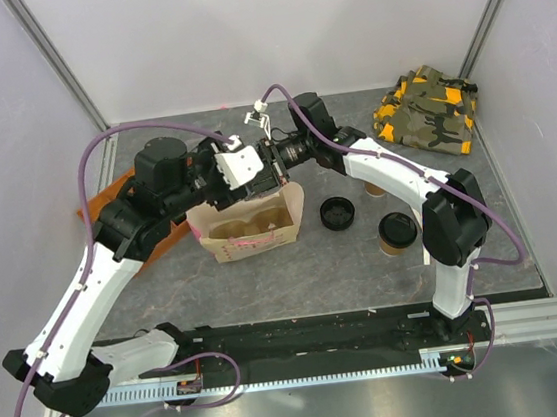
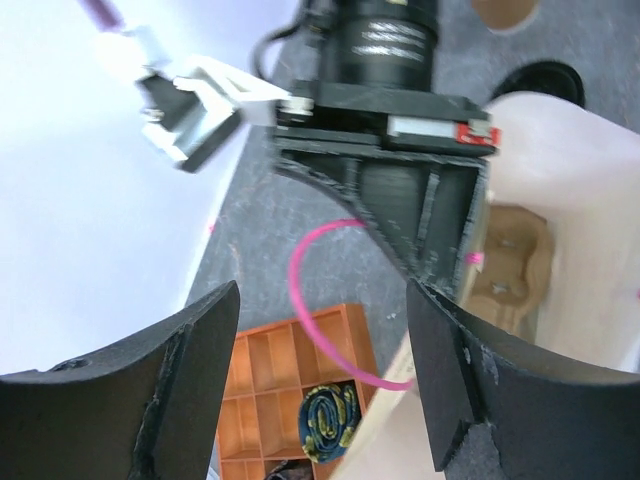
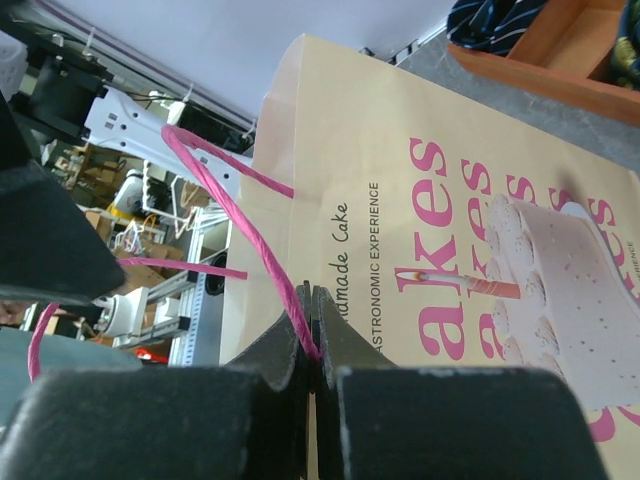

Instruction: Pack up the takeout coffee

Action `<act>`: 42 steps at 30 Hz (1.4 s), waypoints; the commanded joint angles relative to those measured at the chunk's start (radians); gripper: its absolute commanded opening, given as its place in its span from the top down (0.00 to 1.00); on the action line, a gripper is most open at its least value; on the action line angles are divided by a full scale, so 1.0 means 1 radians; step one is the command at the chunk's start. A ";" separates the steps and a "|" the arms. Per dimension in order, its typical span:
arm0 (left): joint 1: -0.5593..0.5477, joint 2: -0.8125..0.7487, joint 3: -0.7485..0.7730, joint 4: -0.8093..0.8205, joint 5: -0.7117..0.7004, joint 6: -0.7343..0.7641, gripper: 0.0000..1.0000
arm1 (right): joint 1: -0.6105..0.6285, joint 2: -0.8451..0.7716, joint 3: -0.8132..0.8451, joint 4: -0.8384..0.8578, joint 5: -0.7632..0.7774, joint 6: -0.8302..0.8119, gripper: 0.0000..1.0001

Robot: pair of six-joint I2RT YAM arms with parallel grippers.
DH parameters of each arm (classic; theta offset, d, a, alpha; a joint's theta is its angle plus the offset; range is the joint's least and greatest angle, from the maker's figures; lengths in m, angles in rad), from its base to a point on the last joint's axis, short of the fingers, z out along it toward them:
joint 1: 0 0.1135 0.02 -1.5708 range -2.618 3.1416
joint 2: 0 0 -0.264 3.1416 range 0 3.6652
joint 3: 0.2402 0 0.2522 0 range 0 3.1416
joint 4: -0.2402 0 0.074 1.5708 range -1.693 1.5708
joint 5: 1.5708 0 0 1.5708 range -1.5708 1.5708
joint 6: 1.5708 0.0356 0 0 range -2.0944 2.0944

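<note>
The takeout coffee, a tan cup with a black lid, stands on the table right of the paper bag, beside the right arm's base. My right gripper is shut on the bag's pink handle above the bag's far rim, and it also shows in the top view. My left gripper is open next to it at the bag's top. The same pink handle loop crosses the gap between its fingers, ungripped by them. A cardboard cup carrier sits inside the bag.
A loose black lid lies right of the bag. A lidless tan cup stands half hidden behind the right arm. A camouflage cloth lies at the back right. An orange compartment tray holding a rolled item sits left of the bag.
</note>
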 commanded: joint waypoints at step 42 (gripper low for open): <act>0.072 -0.055 -0.030 0.149 -0.080 -0.225 0.18 | -0.009 -0.163 -0.114 0.006 -0.092 0.198 1.00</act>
